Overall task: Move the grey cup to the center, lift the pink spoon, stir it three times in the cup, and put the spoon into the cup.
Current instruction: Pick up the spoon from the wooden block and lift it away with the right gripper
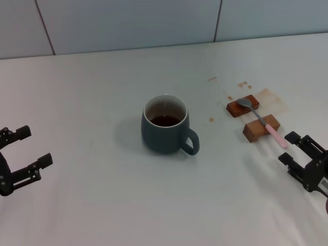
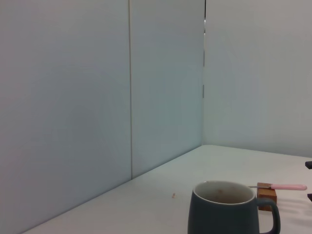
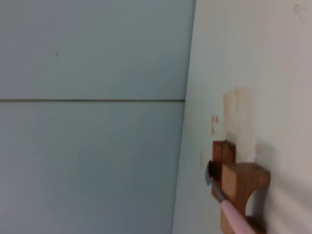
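Soft, even light falls from above on the pale surface [image 1: 92, 195], with no glare. The grey cup [image 1: 165, 130] casts a faint shadow to its left. The right wrist view is slightly soft, the pink spoon [image 3: 234, 214] blurred up close.

Two brown wooden blocks sit on the white desk [image 1: 92, 205], right of its middle. The far block [image 1: 237, 108] lies flat and reddish; the near block [image 1: 255, 128] is lighter and has an arched cut-out underneath, seen in the right wrist view [image 3: 243, 181]. They lie just beside each other with a narrow gap between them. Brown stains mark the desk around them: a pale wide patch [image 1: 271, 100] right of the far block, small spots [image 1: 243, 84] behind it, a streak [image 1: 212, 79] farther left, and one dot [image 1: 211, 120] nearer the middle. Behind the desk stands a pale panelled wall [image 1: 128, 23] with thin dark seams.
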{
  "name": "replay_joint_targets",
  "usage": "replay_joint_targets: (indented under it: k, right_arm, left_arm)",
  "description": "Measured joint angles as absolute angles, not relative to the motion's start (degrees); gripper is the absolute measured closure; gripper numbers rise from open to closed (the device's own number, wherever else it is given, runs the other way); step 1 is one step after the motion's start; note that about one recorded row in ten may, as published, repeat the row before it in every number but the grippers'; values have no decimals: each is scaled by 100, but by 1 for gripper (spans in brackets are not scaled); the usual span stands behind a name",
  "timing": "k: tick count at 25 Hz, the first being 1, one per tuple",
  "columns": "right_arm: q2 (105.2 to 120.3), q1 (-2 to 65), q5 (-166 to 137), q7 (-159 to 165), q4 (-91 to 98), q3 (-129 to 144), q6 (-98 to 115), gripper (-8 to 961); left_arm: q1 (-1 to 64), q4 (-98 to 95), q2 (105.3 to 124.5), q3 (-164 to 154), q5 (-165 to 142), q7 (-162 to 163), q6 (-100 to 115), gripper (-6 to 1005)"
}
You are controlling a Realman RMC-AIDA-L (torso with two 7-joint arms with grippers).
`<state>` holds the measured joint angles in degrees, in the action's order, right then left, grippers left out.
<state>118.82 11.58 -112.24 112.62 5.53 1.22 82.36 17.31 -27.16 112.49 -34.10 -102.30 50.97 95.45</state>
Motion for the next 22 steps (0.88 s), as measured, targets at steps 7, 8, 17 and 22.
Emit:
replay_joint_targets:
  k: [7, 8, 17, 22]
  right_arm:
    - [11882, 1267, -11199, 11335, 565, 97, 8055, 358]
    - [11882, 1279, -11198, 11336, 564, 93, 8054, 358]
    - [11867, 1423, -11195, 11346, 561, 88, 7941, 363]
    - [11880, 1481, -11186, 11350, 561, 79, 7836, 366]
  left_arm:
    - [1717, -2716, 11261, -3341, -10225, 5112, 9555, 183]
    - [1709, -2716, 11262, -3327, -10225, 5113, 9555, 183]
    - [1686, -2714, 11267, -3254, -10214, 5116, 9568, 183]
    - [1670, -2707, 11267, -3168, -10212, 5116, 9591, 183]
